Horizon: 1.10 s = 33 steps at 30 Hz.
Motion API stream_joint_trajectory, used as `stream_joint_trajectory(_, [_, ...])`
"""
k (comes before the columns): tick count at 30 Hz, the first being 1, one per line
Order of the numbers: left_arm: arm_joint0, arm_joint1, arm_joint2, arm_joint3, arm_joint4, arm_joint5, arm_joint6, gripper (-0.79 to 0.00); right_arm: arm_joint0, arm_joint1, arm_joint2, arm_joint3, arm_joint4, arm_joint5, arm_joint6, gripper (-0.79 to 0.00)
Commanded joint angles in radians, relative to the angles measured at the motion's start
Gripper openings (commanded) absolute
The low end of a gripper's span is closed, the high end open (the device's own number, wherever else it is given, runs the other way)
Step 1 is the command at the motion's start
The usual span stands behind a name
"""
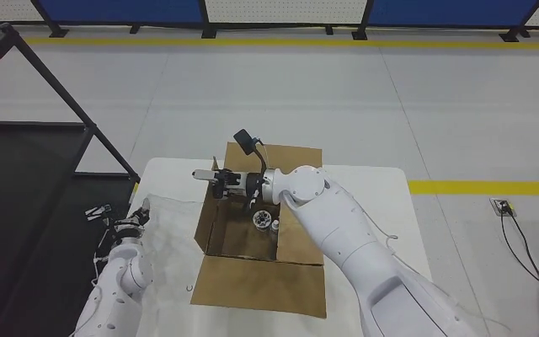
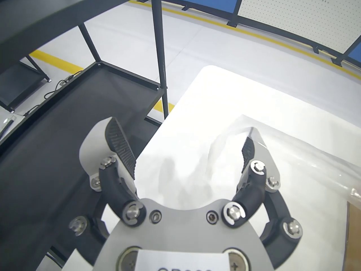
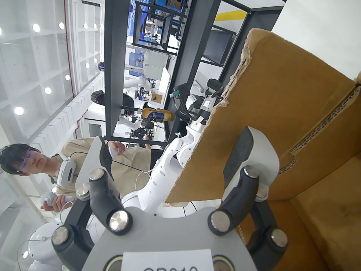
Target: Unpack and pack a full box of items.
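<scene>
Right gripper (image 3: 175, 142): jaws wide, nothing held; a raised wall edge of the box (image 3: 282, 91) shows between them.
Left gripper (image 2: 182, 126): jaws wide, empty, over the left edge of the table (image 1: 370, 189).
Box: cardboard, open, mid-table, flaps spread.
Contents: small white items (image 1: 263, 221) by the right inner wall.
Plastic sheet (image 2: 296, 153): clear, lying between box and left edge.
</scene>
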Motion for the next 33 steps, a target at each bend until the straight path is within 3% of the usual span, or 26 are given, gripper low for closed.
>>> stream_joint_trajectory(1, [0.009,-0.001,0.001,-0.013,0.0,0.003,0.001,0.0,0.001,0.0,0.003,0.0,-0.003,0.0,0.002,0.0])
stream_joint_trajectory(7, [0.049,-0.005,0.022,-0.072,-0.012,-0.062,-0.044,0.0,0.0,0.0,0.011,0.0,-0.01,0.003,0.008,0.0])
stream_joint_trajectory(11, [0.129,0.0,0.029,-0.182,0.002,-0.152,-0.083,0.0,0.0,0.001,0.018,0.002,-0.013,0.003,0.013,0.0])
stream_joint_trajectory(24, [0.112,0.002,0.041,-0.156,0.048,-0.161,-0.116,0.0,-0.001,0.002,0.035,0.001,-0.03,0.008,0.019,0.0])
stream_joint_trajectory(29, [0.052,0.0,0.075,-0.076,0.099,-0.216,-0.154,0.0,-0.003,0.002,0.041,0.0,-0.036,0.005,0.017,0.0])
stream_joint_trajectory(33, [0.051,0.007,0.084,-0.074,0.155,-0.291,-0.134,0.0,-0.005,0.004,0.048,0.001,-0.041,0.003,0.013,0.0])
